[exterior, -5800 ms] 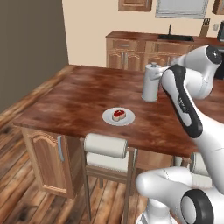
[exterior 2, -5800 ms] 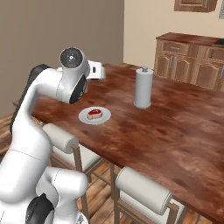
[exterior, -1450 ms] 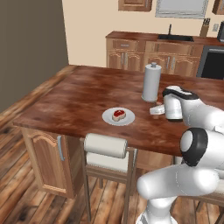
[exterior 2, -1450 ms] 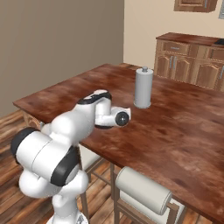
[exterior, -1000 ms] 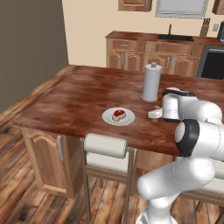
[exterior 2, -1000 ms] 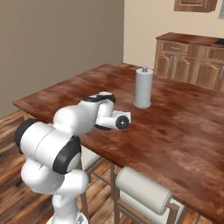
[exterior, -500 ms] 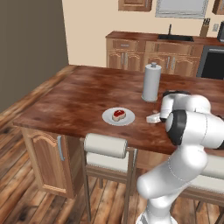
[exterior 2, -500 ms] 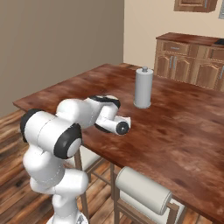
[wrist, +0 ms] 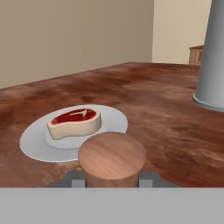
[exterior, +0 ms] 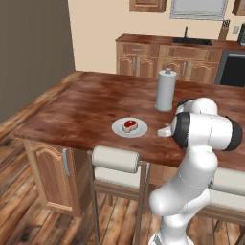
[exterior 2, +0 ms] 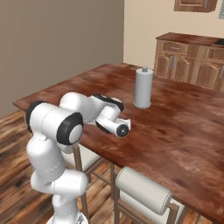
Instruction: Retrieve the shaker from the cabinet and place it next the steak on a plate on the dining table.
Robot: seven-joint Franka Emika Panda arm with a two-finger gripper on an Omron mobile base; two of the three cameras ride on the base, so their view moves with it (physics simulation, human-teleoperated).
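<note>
Plate (wrist: 33,142) with steak (wrist: 74,122): left on dining table (wrist: 166,131) | shaker (wrist: 112,159): upright just right of plate, clamped between the gripper (wrist: 112,183) fingers | tall grey cylinder (wrist: 213,57): far right of plate.

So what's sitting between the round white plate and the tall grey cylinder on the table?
Bare reddish-brown table top lies between the round white plate and the tall grey cylinder, seen in the hand view.

A red steak (wrist: 74,122) with a pale edge on a white plate (wrist: 30,144); brown wooden shaker (wrist: 112,161); glossy reddish-brown table (wrist: 166,131).
</note>
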